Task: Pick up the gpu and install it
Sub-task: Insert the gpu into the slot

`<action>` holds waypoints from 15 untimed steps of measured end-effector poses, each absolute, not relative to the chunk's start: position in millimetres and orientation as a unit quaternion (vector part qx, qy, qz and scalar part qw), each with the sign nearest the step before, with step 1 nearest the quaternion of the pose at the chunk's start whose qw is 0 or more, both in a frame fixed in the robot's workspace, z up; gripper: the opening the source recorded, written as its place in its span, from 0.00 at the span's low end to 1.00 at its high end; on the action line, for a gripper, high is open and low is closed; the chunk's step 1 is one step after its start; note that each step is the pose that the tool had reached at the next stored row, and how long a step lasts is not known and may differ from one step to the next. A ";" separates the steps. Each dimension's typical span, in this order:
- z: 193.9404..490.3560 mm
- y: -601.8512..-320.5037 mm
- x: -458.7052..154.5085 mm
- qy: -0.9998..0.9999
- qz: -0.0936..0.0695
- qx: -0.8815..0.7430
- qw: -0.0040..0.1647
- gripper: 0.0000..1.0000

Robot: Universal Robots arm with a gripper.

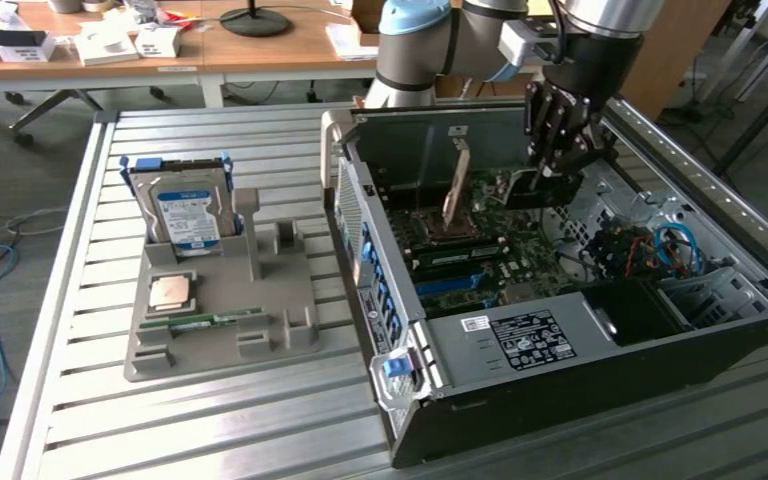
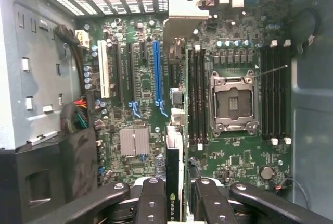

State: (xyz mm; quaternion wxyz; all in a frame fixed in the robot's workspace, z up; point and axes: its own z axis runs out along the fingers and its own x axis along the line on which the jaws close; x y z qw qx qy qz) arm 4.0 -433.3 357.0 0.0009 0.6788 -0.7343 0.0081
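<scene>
- Step in hand: the install. The gpu (image 1: 539, 188) was already picked up and hung inside the open case (image 1: 518, 400), over the motherboard (image 2: 234, 156).
- The gripper (image 1: 558, 160) was closed on the gpu, with 1 finger (image 2: 152, 200) on each flat face, so the card sat edge-on between them.
- In the wrist view the card's edge ran in line with the slots. It lay between the long blue slot (image 2: 157, 70) and the memory slots beside the CPU socket (image 2: 233, 101), not over the blue slot itself.
- It looked to be clear of the board, though I could not tell for certain.
- My judgement: seating the card called for its lower edge to sit squarely over 1 slot and its silver bracket (image 2: 183, 8) to meet the rear wall. The card also had to be kept upright and pressed straight down.
- Pose: the arm reached in from the far side of the case, its wrist pointing straight down and the fingers vertical.
- On the exterior view's left, well apart, a grey tray (image 1: 264, 330) stood on the table (image 1: 224, 430).
</scene>
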 end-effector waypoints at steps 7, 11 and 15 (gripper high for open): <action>357.0 -441.3 3.8 -0.734 0.008 0.680 0.000 0.26; 355.0 -442.9 3.6 -0.732 0.008 0.681 0.000 0.26; 352.3 -444.1 2.7 -0.731 0.007 0.682 0.000 0.26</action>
